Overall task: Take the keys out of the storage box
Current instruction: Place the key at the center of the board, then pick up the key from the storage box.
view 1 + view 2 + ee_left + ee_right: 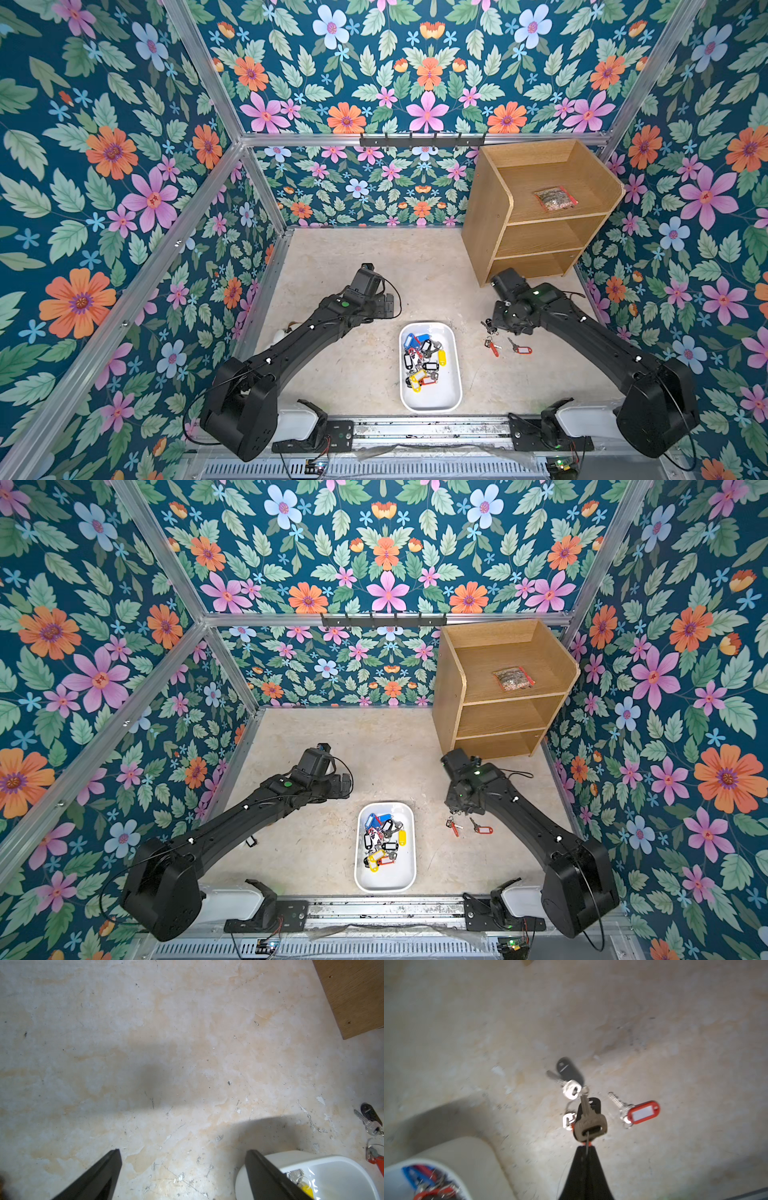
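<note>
Overhead, in both top views, the white box [451, 399] sits on the table [353, 257] between the arms, with a heap of keys [424, 359] inside. Three loose keys [492, 347] lie on the table to its right.

Left wrist view: the left gripper [182, 1151] is spread wide and empty, beside the box.

Right wrist view: the right gripper [585, 1149] is pinched closed on a dangling key [590, 1124].

Keys [424, 360] in storage box [459, 374]; shelf unit [486, 224] behind, right.
</note>
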